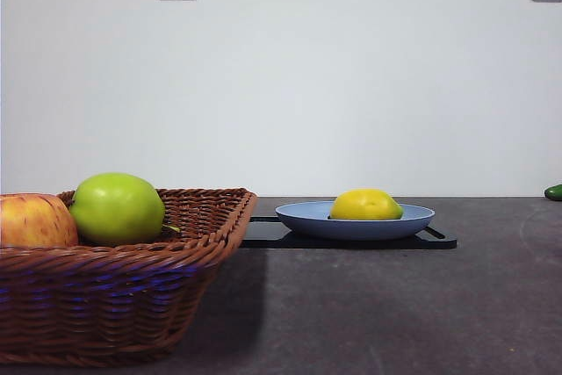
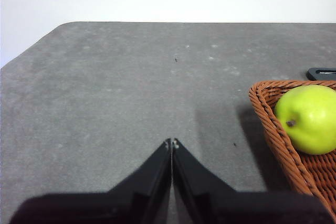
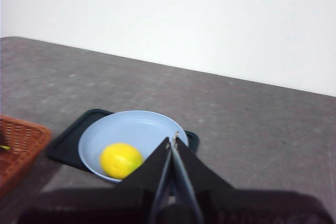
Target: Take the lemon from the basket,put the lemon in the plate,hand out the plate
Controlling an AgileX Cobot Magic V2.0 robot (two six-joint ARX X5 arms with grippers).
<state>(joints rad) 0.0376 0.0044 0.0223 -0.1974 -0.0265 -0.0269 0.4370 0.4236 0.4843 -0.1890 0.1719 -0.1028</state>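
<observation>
- Your left hand (image 2: 171,142) had its two black jaws pressed together, tips touching, gripping nothing, as the left wrist view showed. It hung above bare grey desk (image 2: 131,87).
- Beside it in that view you had one corner of the brown wicker basket (image 2: 268,124), with the green apple (image 2: 308,119) lying inside against the rim. A bit of the black tray (image 2: 321,73) showed beyond the basket.
- Your right hand (image 3: 173,139) was likewise pressed together and carried nothing, per the right wrist view. It was held high and short of the light-blue plate (image 3: 136,127).
- You could see the lemon (image 3: 121,160) lying in the plate, off-centre, towards the side nearer the basket. The plate sat on the black tray, and an edge of the basket showed apart from the tray.
- From the front view, you saw neither arm. The lemon rested in the plate, on the flat tray on the desk.
- You also had the basket near and large, holding the green apple and a red-yellow apple (image 1: 35,219) touching each other.
- Something small and green (image 1: 554,191) sat at the desk's far edge; you could not tell what it was.
</observation>
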